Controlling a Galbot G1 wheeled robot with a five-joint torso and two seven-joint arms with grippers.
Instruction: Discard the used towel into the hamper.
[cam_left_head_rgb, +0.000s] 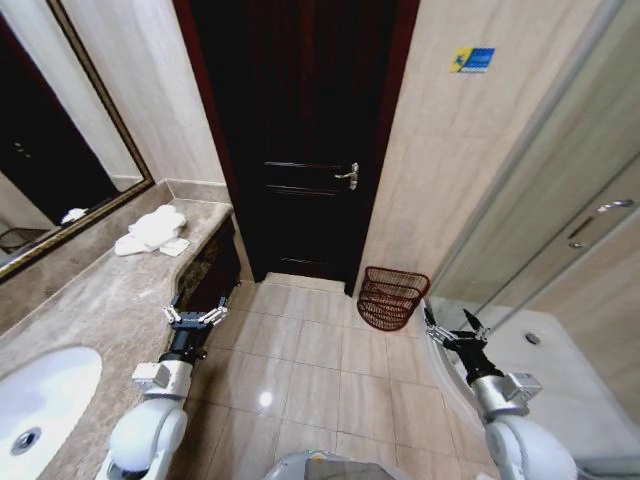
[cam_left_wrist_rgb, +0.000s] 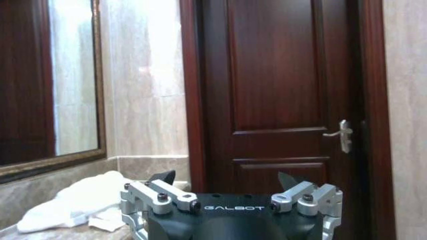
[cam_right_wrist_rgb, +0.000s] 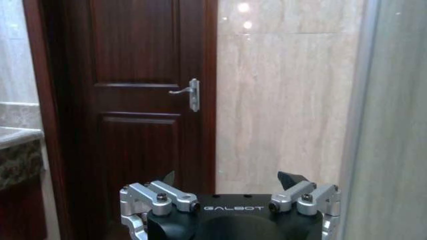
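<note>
- L gripper (cam_left_head_rgb: 195, 316): fingers (cam_left_wrist_rgb: 163, 177) spread wide, nothing between them, touching nothing. Hangs just off the front edge of the counter (cam_left_head_rgb: 110, 300), above the floor tiles (cam_left_head_rgb: 300, 370).
- R gripper (cam_left_head_rgb: 456, 327): fingers (cam_right_wrist_rgb: 291, 178) also spread wide, empty, no contact. Held low beside the shower tray (cam_left_head_rgb: 560, 370).
- Both arms low at approx 7 and 5 o'clock in head view, wrists pointing toward the door (cam_left_head_rgb: 300, 130).
- Towel (cam_left_head_rgb: 152, 231): white, crumpled, lying on the counter at approx 11 o'clock from L gripper, well apart from it, under the mirror (cam_left_head_rgb: 50, 150).
- Hamper (cam_left_head_rgb: 391, 297): reddish-brown wire basket on the floor, tilted, leaning by the wall just right of the door; approx 11 o'clock from R gripper, near but not touching.
- Sink (cam_left_head_rgb: 40, 400): white basin set in the counter, approx 8 o'clock from L gripper.
</note>
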